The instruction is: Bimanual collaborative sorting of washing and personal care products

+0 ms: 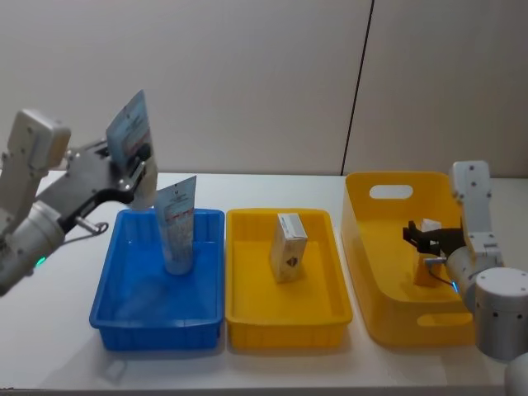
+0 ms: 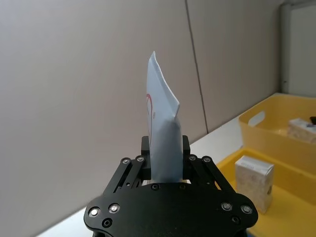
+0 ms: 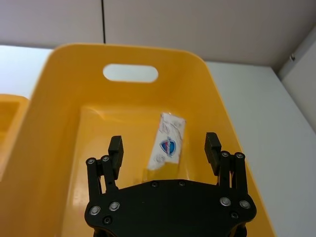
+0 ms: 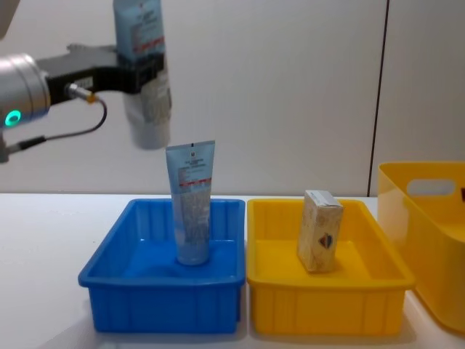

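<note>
My left gripper is shut on a pale blue squeeze tube, held high over the back left of the blue tray; in the left wrist view the tube sticks up between the jaws. A second tube stands upright in the blue tray. A beige box with a dark emblem stands in the yellow tray. My right gripper is open inside the yellow basket, just above a small box lying on its floor.
The blue tray, yellow tray and handled basket stand side by side from left to right on the white table. A grey wall rises close behind them. Bare table lies left of the blue tray.
</note>
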You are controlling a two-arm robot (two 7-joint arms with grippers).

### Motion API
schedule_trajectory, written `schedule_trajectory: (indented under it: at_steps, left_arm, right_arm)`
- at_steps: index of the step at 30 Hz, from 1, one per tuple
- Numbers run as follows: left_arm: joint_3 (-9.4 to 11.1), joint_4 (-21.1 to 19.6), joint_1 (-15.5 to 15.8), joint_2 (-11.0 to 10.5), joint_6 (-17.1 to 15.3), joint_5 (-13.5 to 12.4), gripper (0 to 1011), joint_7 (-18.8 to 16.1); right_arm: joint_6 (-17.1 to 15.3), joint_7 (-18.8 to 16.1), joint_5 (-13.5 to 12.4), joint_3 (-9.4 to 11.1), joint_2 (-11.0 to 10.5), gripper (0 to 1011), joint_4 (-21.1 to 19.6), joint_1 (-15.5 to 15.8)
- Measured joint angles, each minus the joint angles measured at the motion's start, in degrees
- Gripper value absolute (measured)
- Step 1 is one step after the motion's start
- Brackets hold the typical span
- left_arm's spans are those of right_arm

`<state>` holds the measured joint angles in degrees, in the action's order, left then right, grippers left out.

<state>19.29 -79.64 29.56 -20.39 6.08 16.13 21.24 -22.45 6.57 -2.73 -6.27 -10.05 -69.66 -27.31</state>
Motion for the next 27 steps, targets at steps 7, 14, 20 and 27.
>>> schedule_trajectory:
  at_steps: [7,14,20,27]
  left_arm:
    - [1.4,2.1,4.8,1.1,0.9,1.5,277,5.3]
    - [3.0,7.9,10.2,3.3,3.4,2.9,278,10.2]
    - [4.2,14.5,14.8,5.3,6.1,3.6,278,13.5]
    - [5.3,23.7,20.2,7.9,9.4,3.8,277,16.7]
  right_arm:
    - [3.3,-2.5,0.2,-0.9,-0.8,1004,-2.7,1.1]
    - [6.9,-5.9,0.1,-1.6,-1.7,1004,-6.0,2.2]
    - [9.4,-9.5,-0.7,-2.3,-2.5,1004,-8.2,2.6]
    - [11.8,-14.2,-1.9,-3.2,-3.2,1004,-9.5,2.2]
